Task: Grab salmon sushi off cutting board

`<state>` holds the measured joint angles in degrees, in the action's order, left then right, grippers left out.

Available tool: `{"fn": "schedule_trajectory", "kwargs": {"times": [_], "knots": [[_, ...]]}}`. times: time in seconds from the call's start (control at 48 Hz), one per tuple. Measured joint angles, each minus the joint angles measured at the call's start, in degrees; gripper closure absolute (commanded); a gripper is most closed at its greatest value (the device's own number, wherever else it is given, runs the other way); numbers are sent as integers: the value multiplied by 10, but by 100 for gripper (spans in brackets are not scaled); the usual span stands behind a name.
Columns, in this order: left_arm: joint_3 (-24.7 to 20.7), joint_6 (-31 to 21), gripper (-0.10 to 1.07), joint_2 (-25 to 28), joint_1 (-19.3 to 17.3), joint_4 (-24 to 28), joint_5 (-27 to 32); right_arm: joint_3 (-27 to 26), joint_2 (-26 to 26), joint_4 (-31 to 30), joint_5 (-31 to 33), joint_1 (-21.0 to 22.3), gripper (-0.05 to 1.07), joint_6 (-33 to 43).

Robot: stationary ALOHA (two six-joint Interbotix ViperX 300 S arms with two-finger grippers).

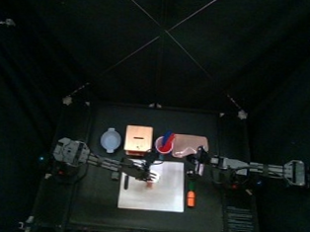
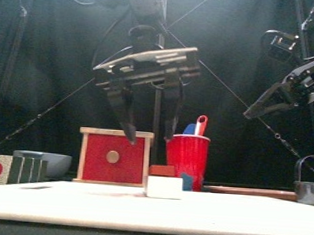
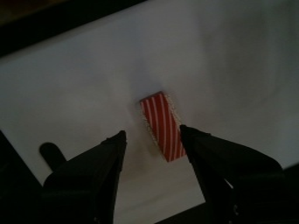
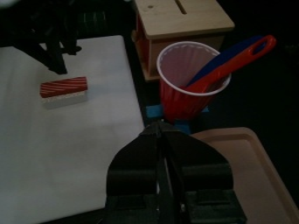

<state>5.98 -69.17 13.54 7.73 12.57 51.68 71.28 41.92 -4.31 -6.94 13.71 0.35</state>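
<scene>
The salmon sushi (image 3: pixel 163 125), a small reddish-orange striped piece on white rice, lies on the white cutting board (image 3: pixel 70 79). My left gripper (image 3: pixel 152 133) hangs just above it, open, with one jaw on each side and touching nothing. From the front, the sushi (image 2: pixel 163 180) sits on the board (image 2: pixel 60 206) below the left gripper (image 2: pixel 146 124). My right gripper (image 4: pixel 158 129) is shut and empty, held off the board's right side near the red cup. It looks across at the sushi (image 4: pixel 63 87) and the left gripper (image 4: pixel 52 48).
A red cup (image 4: pixel 187 83) holding blue and red utensils stands behind the board, next to a wooden box (image 4: pixel 181 17) with a red face (image 2: pixel 114 157). A tan tray (image 4: pixel 239 157) lies at the right. An orange stick (image 1: pixel 189 198) rests by the board's right edge.
</scene>
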Motion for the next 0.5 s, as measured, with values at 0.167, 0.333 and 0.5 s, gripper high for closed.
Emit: {"fn": "schedule_trajectory", "kwargs": {"times": [0.167, 0.333, 0.5], "knots": [[60, 212, 12, -40, -4, 42, -184, 1, 16, -1, 1, -3, 101, 0], [178, 370, 12, -121, -11, 33, -391, 1, 22, 1, 0, -4, 101, 2], [364, 509, 12, -233, -28, 68, -629, -4, 23, 11, 0, -4, 101, 1]]}}
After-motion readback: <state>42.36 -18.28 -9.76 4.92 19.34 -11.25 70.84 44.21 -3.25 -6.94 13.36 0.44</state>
